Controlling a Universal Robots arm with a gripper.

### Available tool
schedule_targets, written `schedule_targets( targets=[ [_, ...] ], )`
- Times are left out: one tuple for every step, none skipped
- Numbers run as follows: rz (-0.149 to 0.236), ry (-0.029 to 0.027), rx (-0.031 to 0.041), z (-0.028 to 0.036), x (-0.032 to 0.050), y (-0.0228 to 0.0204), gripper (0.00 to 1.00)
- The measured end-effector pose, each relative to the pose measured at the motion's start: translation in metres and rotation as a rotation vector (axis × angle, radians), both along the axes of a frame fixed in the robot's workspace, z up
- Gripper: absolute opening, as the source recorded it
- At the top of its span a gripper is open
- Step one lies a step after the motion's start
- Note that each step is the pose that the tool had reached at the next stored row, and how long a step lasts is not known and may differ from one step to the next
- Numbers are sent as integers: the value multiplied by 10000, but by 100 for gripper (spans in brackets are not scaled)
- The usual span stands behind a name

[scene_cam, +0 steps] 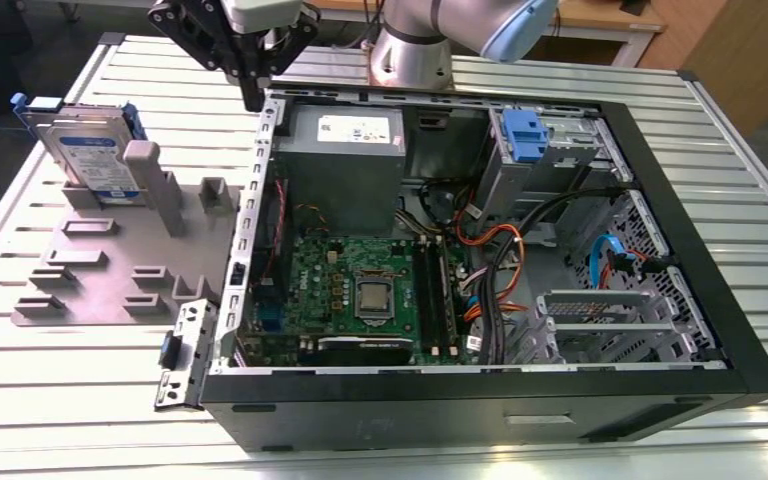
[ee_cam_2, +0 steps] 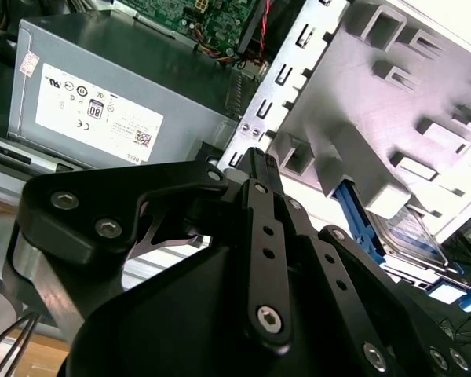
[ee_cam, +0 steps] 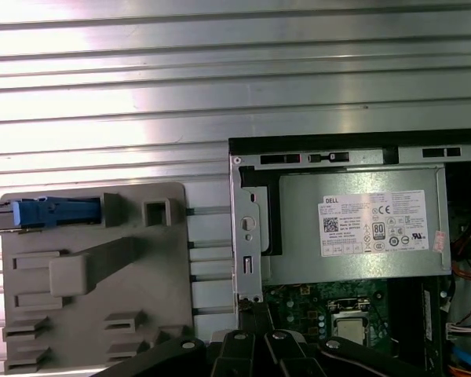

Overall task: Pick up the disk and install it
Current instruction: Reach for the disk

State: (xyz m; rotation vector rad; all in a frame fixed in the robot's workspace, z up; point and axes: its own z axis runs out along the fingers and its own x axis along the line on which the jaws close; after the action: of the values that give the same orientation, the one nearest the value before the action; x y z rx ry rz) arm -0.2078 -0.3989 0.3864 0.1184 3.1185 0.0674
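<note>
- Progress looks to be at the very start: judging from how things lie, neither the pick-up nor the installing is done.
- The disk (scene_cam: 91, 150) stands on edge in a slot of the grey holder plate (scene_cam: 104, 270). The plate lies on the counter (scene_cam: 64, 400) at the exterior view's left, just beside the open computer case (scene_cam: 491, 410). The disk's blue bracket runs along its edges and its label faces outward.
- The pincer (scene_cam: 251, 98) hangs above the case's rear corner, the one nearer the holder plate. It is close to the power-supply box (scene_cam: 344, 150) and apart from the disk.
- In the second wrist view the jaws look clenched together, with nothing between them.
- Inside the case, a blue clip (scene_cam: 524, 133) sits at the drive cage (scene_cam: 564, 140) near the far wall.
- With the disk outside the case and untouched, the whole task appears left to do.
</note>
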Motion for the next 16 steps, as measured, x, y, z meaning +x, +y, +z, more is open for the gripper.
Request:
schedule_targets(
  targets=[
    [0,-1,1,-1,-3,0,11],
    [1,-1,1,-1,-5,0,11],
    [0,0,0,-1,-7,0,11],
    [0,0,-1,-1,-10,0,11],
    [0,0,-1,-1,-12,0,11],
    [1,0,0,-2,-14,0,11],
    [0,0,0,-3,-16,0,11],
    [0,0,0,-3,-18,0,11],
    [0,0,0,-3,-21,0,11],
    [0,0,0,-4,-23,0,11],
    [0,0,0,-4,-25,0,11],
    [0,0,0,-4,-27,0,11],
    [0,1,0,-5,-29,0,11],
    [0,0,0,-5,-31,0,11],
    [0,0,0,-6,-33,0,11],
    [0,1,-1,-6,-35,0,11]
  ],
)
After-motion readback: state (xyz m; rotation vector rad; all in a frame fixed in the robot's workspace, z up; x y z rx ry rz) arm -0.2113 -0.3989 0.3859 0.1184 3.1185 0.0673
